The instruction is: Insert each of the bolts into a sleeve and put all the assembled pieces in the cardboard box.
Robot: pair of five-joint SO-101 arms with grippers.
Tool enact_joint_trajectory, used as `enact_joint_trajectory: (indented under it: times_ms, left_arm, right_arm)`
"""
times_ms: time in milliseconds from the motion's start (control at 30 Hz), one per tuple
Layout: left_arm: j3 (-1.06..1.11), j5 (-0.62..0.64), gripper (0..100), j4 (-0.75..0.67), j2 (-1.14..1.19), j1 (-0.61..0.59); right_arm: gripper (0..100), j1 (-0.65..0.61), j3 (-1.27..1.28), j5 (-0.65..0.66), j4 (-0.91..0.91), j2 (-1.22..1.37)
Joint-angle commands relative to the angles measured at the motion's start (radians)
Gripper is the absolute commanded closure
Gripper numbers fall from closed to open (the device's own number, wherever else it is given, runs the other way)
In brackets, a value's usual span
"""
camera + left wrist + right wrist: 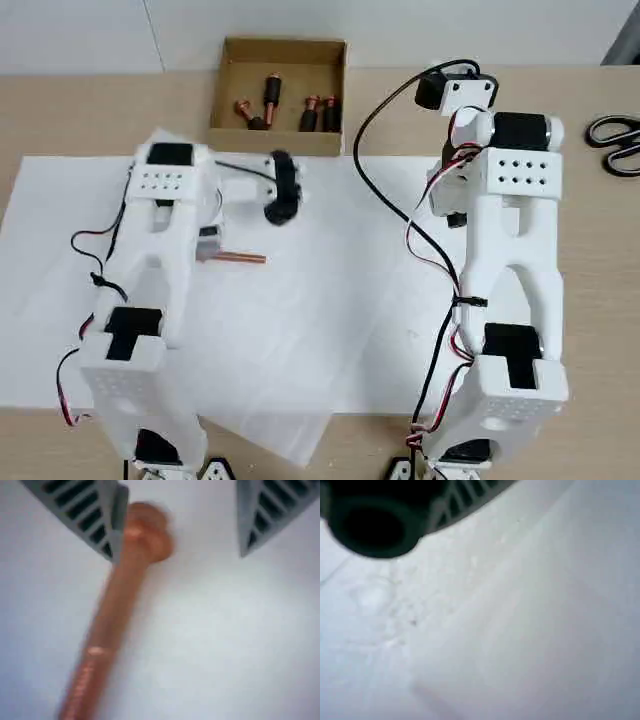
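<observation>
Currently the left gripper (pixel 180 535) is hanging low over the white paper sheet (pixel 330 330) with its two grey ribbed fingers (pixel 90 515) standing well apart, gripping nothing. A copper bolt (pixel 115 630) is lying flat on the paper between them: its head is sitting against one finger, well clear of the other, and its threaded shank is running away from the fingertips. In the high view that bolt (pixel 235 258) is pointing out sideways from the left gripper (pixel 207 243), toward the middle of the sheet. The right gripper (pixel 450 200) is sitting tucked under its own arm over the far part of the paper. Its wrist view is showing a black cylinder (pixel 370 525) close against it, above creased white paper, but whether the gripper is closed on that piece or not cannot be told. Beyond the left gripper, at the back of the light wooden table (pixel 80 110), a cardboard box (pixel 278 140) is lying open with four assembled pieces (pixel 270 95), copper bolts in black sleeves, resting inside. The paper is covering most of the tabletop beneath both arms, with one corner hanging crooked near the arm bases. Out past the right gripper, on bare wood at the table's edge, a pair of scissors (pixel 615 145) is lying. Black and red cables (pixel 385 170) are looping over the paper between the two arms. A pale wall (pixel 320 25) is closing the scene behind the table.
</observation>
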Motion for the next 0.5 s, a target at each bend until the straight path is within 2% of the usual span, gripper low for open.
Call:
enact_joint_trajectory:
  times_ms: [0, 100, 233, 367, 467]
  left_arm:
    - [-0.185, 0.089, 85, 0.117, -0.011, -0.02]
    - [-0.32, 0.216, 85, 0.29, -0.011, -0.034]
    - [-0.34, 0.494, 85, 0.282, -0.061, -0.061]
    - [-0.332, 0.789, 85, 0.282, -0.203, -0.081]
    - [-0.331, 0.964, 85, 0.284, -0.318, -0.081]
  right_arm:
    - [99.5, 0.008, -0.044, 0.012, -0.001, -0.07]
    - [99.5, 0.008, -0.044, 0.012, -0.001, -0.07]
    - [99.5, 0.008, -0.044, 0.012, -0.001, -0.07]
    - [99.5, 0.008, -0.044, 0.012, -0.001, -0.07]
    - [99.5, 0.008, -0.044, 0.012, -0.001, -0.07]
